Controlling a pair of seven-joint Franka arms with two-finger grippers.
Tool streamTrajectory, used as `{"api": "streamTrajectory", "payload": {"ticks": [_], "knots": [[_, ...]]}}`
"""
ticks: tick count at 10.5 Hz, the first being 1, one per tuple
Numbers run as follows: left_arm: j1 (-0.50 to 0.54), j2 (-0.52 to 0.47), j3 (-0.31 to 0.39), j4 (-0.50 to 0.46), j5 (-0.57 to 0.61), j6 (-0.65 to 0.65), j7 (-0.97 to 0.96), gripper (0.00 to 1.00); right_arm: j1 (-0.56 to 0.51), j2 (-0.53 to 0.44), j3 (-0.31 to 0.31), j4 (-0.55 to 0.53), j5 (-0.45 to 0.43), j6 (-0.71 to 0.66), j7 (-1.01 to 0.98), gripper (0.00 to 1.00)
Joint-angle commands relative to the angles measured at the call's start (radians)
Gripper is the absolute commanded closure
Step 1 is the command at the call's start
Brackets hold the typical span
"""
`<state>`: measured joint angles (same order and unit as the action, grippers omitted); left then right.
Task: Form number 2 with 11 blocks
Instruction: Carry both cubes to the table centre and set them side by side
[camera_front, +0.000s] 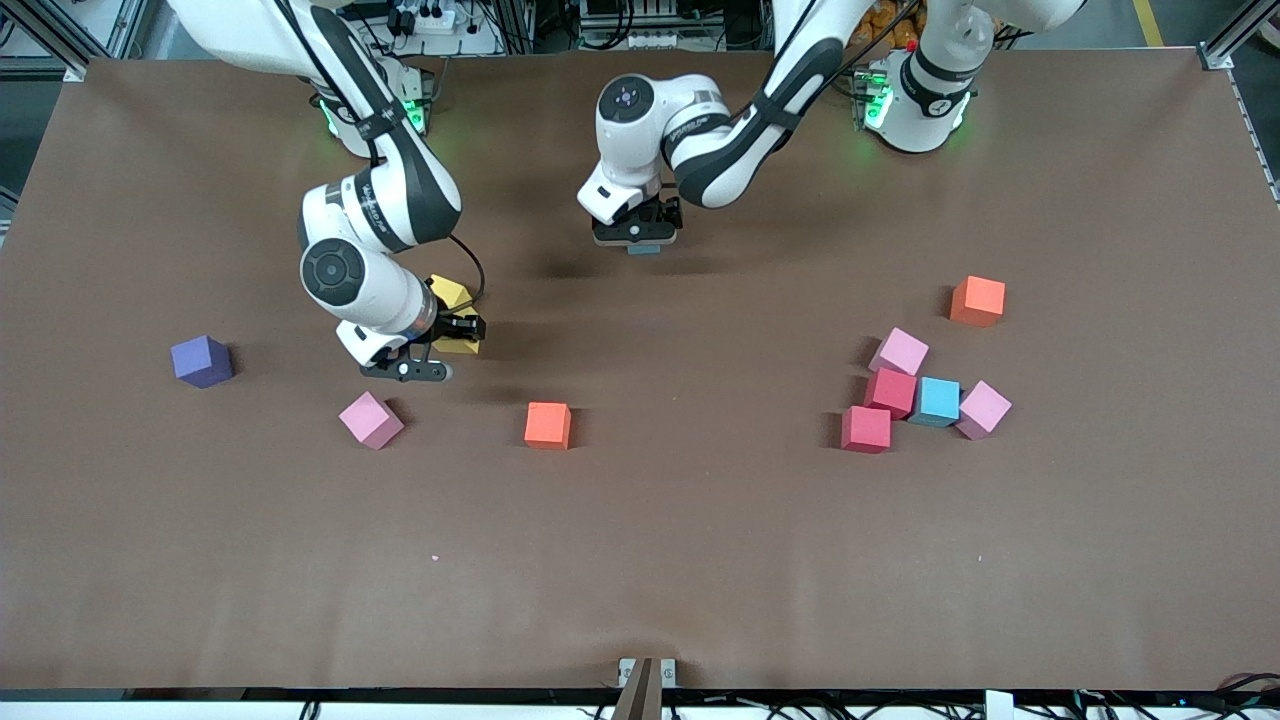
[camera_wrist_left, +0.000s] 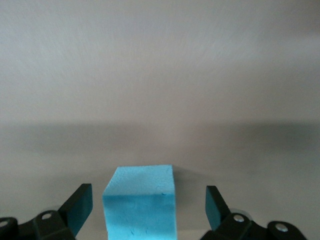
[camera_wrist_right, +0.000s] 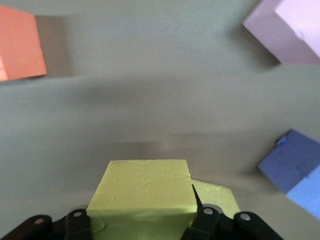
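Note:
My left gripper (camera_front: 640, 238) stands open around a light blue block (camera_wrist_left: 141, 200) on the table's middle, a gap at each finger (camera_wrist_left: 80, 207). My right gripper (camera_front: 458, 335) is shut on a yellow block (camera_wrist_right: 142, 192), close beside a second yellow block (camera_front: 450, 292). Loose blocks toward the right arm's end are purple (camera_front: 202, 361), pink (camera_front: 371, 420) and orange (camera_front: 548, 425). Toward the left arm's end lie an orange block (camera_front: 977, 301) and a cluster: pink (camera_front: 900, 352), red (camera_front: 891, 392), red (camera_front: 866, 429), light blue (camera_front: 938, 401), pink (camera_front: 984, 409). No number 2 is in view.
The brown table (camera_front: 640, 560) is bare across the wide strip nearest the front camera. A small bracket (camera_front: 646, 672) sits at that table edge. Both arms reach in from their bases along the opposite edge.

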<state>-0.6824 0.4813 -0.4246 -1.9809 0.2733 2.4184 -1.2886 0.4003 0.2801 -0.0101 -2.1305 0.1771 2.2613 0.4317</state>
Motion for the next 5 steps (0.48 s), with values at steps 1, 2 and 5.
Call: {"api": "streamTrajectory", "payload": {"ticks": [1, 2, 5], "knots": [[0.059, -0.160, -0.029, -0.030, -0.029, -0.089, -0.006, 0.00, 0.061, -0.032, -0.002, -0.029, 0.016, 0.007, 0.273, 0.67], [0.084, -0.191, -0.030, -0.030, -0.049, -0.110, -0.006, 0.00, 0.093, -0.027, -0.002, -0.028, 0.016, 0.010, 0.391, 0.67], [0.223, -0.221, -0.017, -0.013, -0.101, -0.166, 0.008, 0.00, 0.167, -0.032, -0.001, -0.066, 0.018, 0.017, 0.669, 0.69]]}}
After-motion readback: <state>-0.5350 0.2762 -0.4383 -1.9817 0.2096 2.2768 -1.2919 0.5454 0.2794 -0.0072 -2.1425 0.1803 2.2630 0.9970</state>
